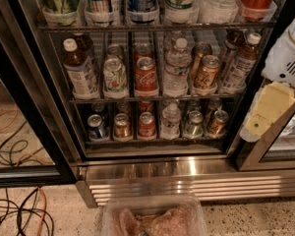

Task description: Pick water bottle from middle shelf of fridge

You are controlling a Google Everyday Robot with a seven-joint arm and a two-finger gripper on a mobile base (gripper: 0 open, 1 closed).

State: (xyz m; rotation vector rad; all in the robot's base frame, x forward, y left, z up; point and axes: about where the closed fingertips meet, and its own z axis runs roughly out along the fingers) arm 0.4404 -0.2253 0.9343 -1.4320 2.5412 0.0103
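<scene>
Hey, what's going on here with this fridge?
A robot is at the fridge to pick the water bottle. The bottle stands untouched on the middle shelf, between a red cola can and an orange-brown can. The gripper hangs at the right edge of the view, beside the shelves, well apart from the bottle.
</scene>
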